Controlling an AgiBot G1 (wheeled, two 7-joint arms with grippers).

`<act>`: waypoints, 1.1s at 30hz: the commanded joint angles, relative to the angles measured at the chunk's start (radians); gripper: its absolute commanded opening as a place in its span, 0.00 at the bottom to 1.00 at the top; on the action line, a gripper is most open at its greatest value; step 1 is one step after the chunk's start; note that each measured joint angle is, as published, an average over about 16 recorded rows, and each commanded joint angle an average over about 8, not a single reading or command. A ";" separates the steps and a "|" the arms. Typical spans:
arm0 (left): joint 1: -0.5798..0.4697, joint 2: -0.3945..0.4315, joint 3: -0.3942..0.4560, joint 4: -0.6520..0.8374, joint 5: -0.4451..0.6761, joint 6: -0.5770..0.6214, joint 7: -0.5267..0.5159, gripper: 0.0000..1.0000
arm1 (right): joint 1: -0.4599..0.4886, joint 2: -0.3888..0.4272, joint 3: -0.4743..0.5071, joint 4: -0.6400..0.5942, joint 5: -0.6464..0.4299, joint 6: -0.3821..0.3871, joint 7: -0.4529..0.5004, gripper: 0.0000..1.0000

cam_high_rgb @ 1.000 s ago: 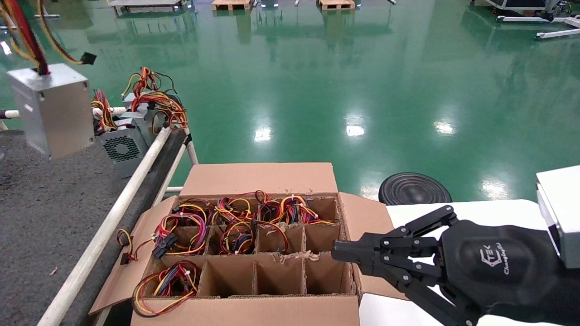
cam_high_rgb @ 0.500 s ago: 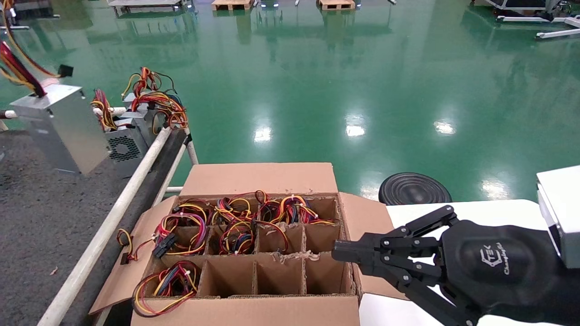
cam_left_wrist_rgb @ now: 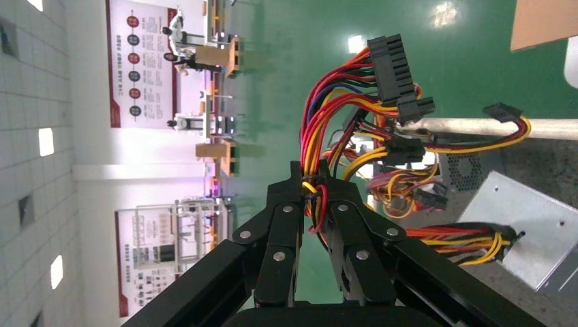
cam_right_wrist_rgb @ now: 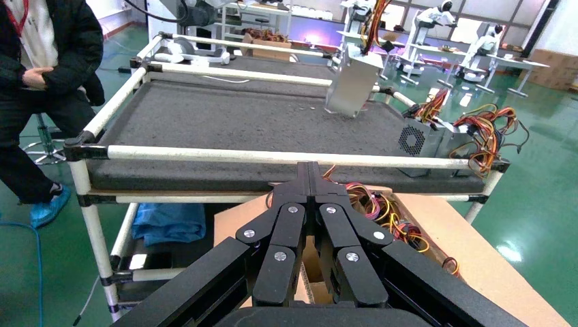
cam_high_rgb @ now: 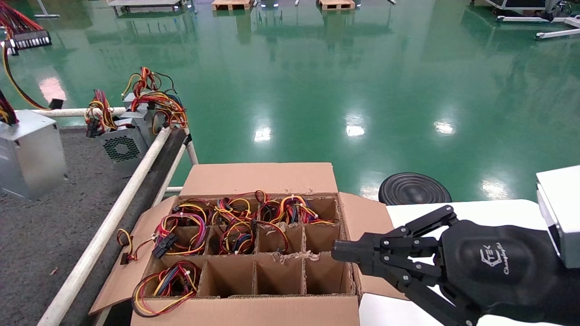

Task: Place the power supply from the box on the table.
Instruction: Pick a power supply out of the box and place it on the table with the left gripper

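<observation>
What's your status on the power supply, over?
Left gripper shut on the wires. Power supply low at the table, contact unclear. Right gripper shut, parked by the box. Nothing in the way.

Looked like a factory hall or robot training floor. Had a wide glossy green poured floor (cam_high_rgb: 362, 81) mirroring ceiling lights, with wooden pallets (cam_high_rgb: 336, 4) at the far end. Held rough dark grey work tables framed in white round tube rails (cam_right_wrist_rgb: 272, 156), more white robots at further benches (cam_right_wrist_rgb: 485, 46), and red-and-white printed instruction boards (cam_left_wrist_rgb: 140, 65) on a white wall.
</observation>
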 commanded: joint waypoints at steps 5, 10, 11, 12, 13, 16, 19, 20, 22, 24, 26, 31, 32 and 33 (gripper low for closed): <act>0.004 -0.014 0.012 0.026 -0.004 0.005 0.004 0.00 | 0.000 0.000 0.000 0.000 0.000 0.000 0.000 0.00; 0.007 -0.029 0.021 0.042 -0.005 0.009 0.005 0.00 | 0.000 0.000 0.000 0.000 0.000 0.000 0.000 0.00; 0.007 -0.031 0.022 0.045 -0.005 0.009 0.006 0.00 | 0.000 0.000 0.000 0.000 0.000 0.000 0.000 0.00; 0.008 -0.034 0.024 0.047 -0.005 0.010 0.006 0.00 | 0.000 0.000 0.000 0.000 0.000 0.000 0.000 0.00; 0.009 -0.036 0.025 0.050 -0.006 0.010 0.006 0.00 | 0.000 0.000 0.000 0.000 0.000 0.000 0.000 0.00; 0.012 -0.041 0.029 0.057 -0.006 0.012 0.006 0.00 | 0.000 0.000 0.000 0.000 0.000 0.000 0.000 0.00; 0.017 -0.045 0.033 0.065 -0.008 0.014 0.005 0.00 | 0.000 0.000 0.000 0.000 0.000 0.000 0.000 0.00; 0.019 -0.046 0.035 0.069 -0.008 0.014 0.005 0.00 | 0.000 0.000 0.000 0.000 0.000 0.000 0.000 0.00; 0.024 -0.049 0.038 0.075 -0.009 0.016 0.004 0.00 | 0.000 0.000 0.000 0.000 0.000 0.000 0.000 0.00; 0.028 -0.052 0.041 0.081 -0.011 0.017 0.004 0.00 | 0.000 0.000 0.000 0.000 0.000 0.000 0.000 0.00; 0.032 -0.056 0.044 0.087 -0.012 0.018 0.003 0.00 | 0.000 0.000 0.000 0.000 0.000 0.000 0.000 0.00; 0.039 -0.070 0.052 0.101 -0.018 0.022 0.006 0.00 | 0.000 0.000 0.000 0.000 0.000 0.000 0.000 0.00; 0.040 -0.073 0.054 0.103 -0.019 0.023 0.007 0.00 | 0.000 0.000 0.000 0.000 0.000 0.000 0.000 0.00; 0.041 -0.076 0.056 0.106 -0.021 0.024 0.007 0.00 | 0.000 0.000 0.000 0.000 0.000 0.000 0.000 0.00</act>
